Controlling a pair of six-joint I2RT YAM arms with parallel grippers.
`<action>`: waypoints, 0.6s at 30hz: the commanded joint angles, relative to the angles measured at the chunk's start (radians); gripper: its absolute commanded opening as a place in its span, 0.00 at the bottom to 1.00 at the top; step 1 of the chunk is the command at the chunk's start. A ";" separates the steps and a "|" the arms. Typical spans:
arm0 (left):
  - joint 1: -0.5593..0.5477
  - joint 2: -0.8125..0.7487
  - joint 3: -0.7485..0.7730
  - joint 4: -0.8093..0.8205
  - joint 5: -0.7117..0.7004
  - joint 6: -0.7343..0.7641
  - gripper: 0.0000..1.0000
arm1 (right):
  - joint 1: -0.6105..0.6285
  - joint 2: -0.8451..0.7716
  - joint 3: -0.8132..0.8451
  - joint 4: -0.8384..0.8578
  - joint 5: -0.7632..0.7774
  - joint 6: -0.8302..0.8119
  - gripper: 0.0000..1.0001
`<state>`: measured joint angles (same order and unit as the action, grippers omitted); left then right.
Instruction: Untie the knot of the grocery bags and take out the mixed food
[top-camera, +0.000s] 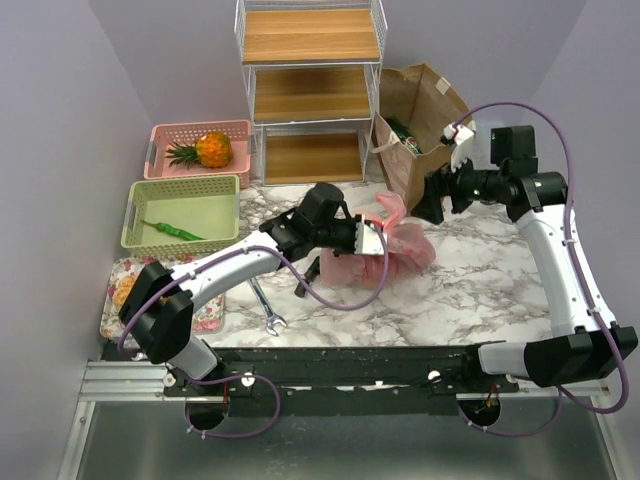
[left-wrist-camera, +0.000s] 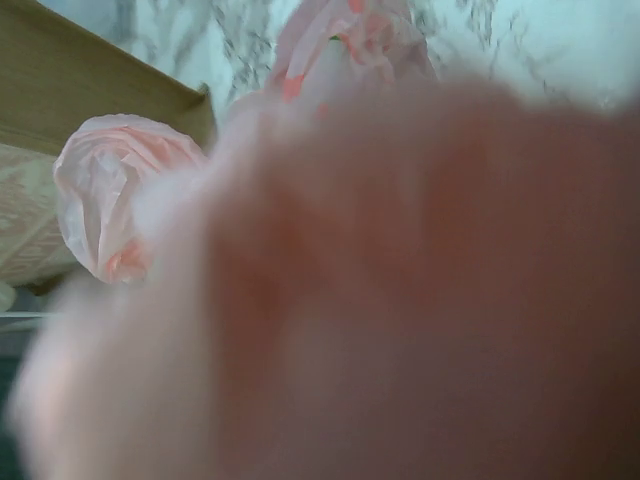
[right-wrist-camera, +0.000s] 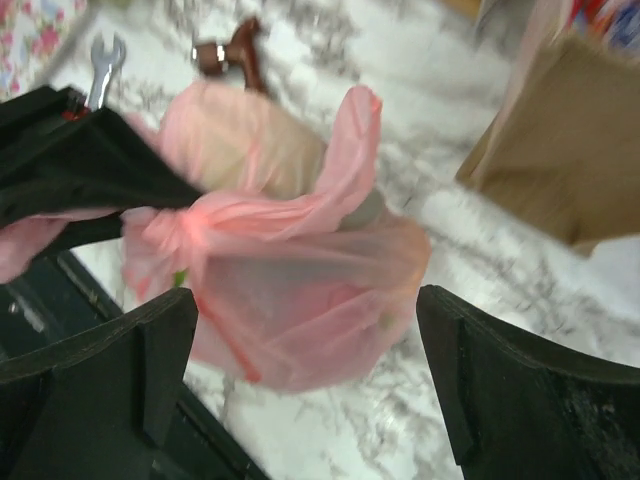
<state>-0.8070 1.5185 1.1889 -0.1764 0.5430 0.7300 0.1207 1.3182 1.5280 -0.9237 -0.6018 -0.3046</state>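
No legible text or labels

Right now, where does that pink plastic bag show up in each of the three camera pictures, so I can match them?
Top external: the pink plastic bag lies near the middle of the table, just right of centre.
Left wrist: a blurred close-up of the pink plastic bag fills most of the picture.
Right wrist: the pink plastic bag sits mid-frame, its tied top to the left.
Shared landmark: the marble table shows beside the bag in all three.
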 joint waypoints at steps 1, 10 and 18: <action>-0.035 0.024 -0.108 0.171 -0.111 0.165 0.43 | -0.003 -0.055 -0.097 -0.116 -0.047 -0.076 0.99; -0.042 -0.201 -0.112 -0.063 -0.006 -0.037 0.79 | 0.000 -0.082 -0.181 -0.132 -0.161 -0.192 0.93; 0.083 -0.342 -0.155 -0.218 0.118 -0.139 0.75 | 0.152 0.000 -0.249 0.123 -0.111 -0.102 0.81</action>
<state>-0.8288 1.1564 1.0466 -0.2924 0.5789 0.6884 0.1890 1.2648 1.3006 -0.9607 -0.7265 -0.4408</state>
